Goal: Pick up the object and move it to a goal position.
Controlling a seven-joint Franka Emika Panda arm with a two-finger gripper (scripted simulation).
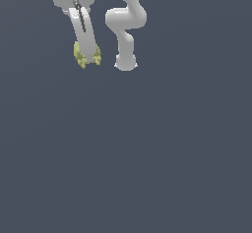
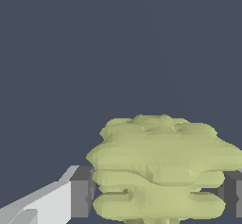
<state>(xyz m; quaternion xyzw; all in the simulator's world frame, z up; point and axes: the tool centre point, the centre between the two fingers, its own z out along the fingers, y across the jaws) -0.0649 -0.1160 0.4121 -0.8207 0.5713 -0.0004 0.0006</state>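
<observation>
Object (image 2: 158, 171) fills the near part of the wrist view: pale yellow-green, lumpy, stacked ridges. Dark pads (image 2: 81, 192) press it from both sides, no gap showing btwn pad and lump, so the tool looks closed on it w/ jaws only as far apart as the object is wide.

Exterior view: tool (image 1: 87, 57) sits high in the picture, nearer the camera than the arm base, toward that view's left, w/ the object (image 1: 79, 54) bulging out either side of the white finger. Arm base (image 1: 126, 62) stands just to that view's right of it. Can't tell if the object is off the table (image 1: 147, 153) or touching it; no shadow or gap to read. No goal marker visible in either view.

Risks, as a guess:
- Ridged, bumpy surface means pads bear on high spots only, so the object could rotate or slip during a fast move.
- Grip looks low on the lump in the wrist view; most of its mass sits beyond the pads, so it may pivot out.
- Goal not visible, so the drop spot can't be checked from here.

Containers: none in view, nothing to report inside any.
</observation>
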